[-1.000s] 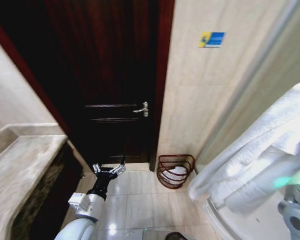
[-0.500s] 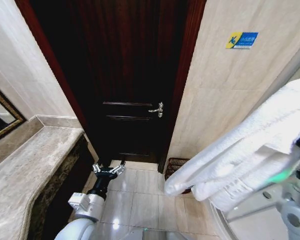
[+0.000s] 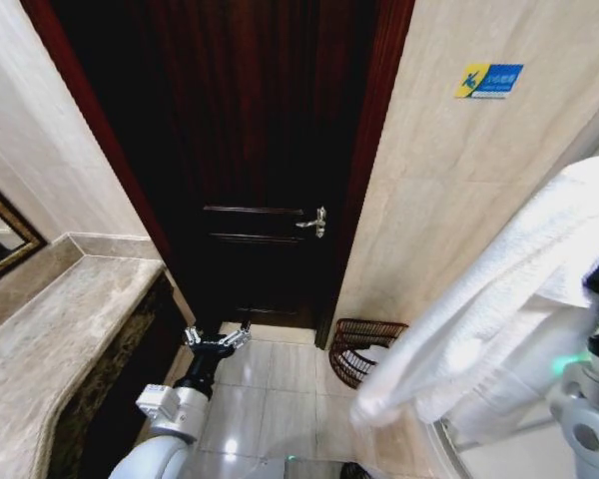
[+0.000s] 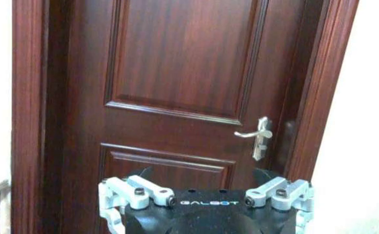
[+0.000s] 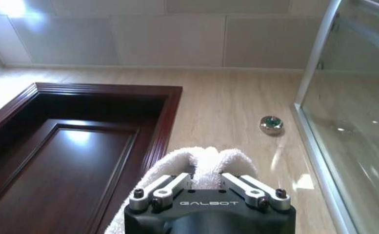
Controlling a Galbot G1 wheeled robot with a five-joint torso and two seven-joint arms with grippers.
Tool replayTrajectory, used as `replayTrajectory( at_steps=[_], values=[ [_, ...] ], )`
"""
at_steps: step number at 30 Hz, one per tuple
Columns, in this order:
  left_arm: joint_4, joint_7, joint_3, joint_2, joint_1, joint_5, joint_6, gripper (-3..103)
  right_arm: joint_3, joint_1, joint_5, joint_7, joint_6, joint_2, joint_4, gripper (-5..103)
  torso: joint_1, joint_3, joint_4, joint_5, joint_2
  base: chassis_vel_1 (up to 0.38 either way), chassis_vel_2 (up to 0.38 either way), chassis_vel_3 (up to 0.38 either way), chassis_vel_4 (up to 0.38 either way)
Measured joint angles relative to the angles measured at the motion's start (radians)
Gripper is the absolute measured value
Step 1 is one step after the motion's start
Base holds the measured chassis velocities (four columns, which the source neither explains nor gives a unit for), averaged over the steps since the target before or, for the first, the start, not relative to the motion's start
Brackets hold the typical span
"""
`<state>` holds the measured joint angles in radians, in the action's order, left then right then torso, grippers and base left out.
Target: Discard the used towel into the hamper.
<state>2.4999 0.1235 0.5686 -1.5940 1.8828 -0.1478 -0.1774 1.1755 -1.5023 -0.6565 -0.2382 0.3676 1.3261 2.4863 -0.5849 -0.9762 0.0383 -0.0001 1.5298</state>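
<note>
A thick white terry towel (image 3: 499,299) is gripped by the right hand (image 5: 208,187), its looped pile bunched into two soft folds between the closed metal fingers (image 5: 169,184); in the head view it hangs as a long draped roll to the right of the door (image 3: 260,170), partly in front of the hamper (image 3: 364,344). The hamper, a round basket of dark reddish-brown open slats, stands on the glossy tiled floor (image 3: 280,399) just right of the door's foot, against the pale tiled wall (image 3: 449,190). The door is of dark polished wood with raised panels and a silver lever handle (image 3: 314,222). The left hand (image 3: 217,337) is held low before the door, its fingers spread wide and empty. A stone-patterned worktop (image 3: 50,349) lies left of the door.
</note>
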Motion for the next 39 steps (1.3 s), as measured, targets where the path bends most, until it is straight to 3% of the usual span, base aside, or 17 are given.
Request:
replayTrajectory(
  at_steps=[21,39],
  values=[
    [0.0,0.0,0.0,0.0,0.0,0.0,0.0,100,0.023,0.032,-0.028,0.018,-0.012,-0.058,-0.022,8,0.0,0.0,0.0001,0.0001,0.0,-0.08,0.073,0.079,-0.076],
    [0.0,0.0,0.0,0.0,0.0,0.0,0.0,100,0.002,0.169,-0.057,0.049,-0.009,-0.189,-0.104,8,0.0,0.0,0.0001,0.0002,0.0,-0.058,0.064,0.064,-0.065]
  ],
)
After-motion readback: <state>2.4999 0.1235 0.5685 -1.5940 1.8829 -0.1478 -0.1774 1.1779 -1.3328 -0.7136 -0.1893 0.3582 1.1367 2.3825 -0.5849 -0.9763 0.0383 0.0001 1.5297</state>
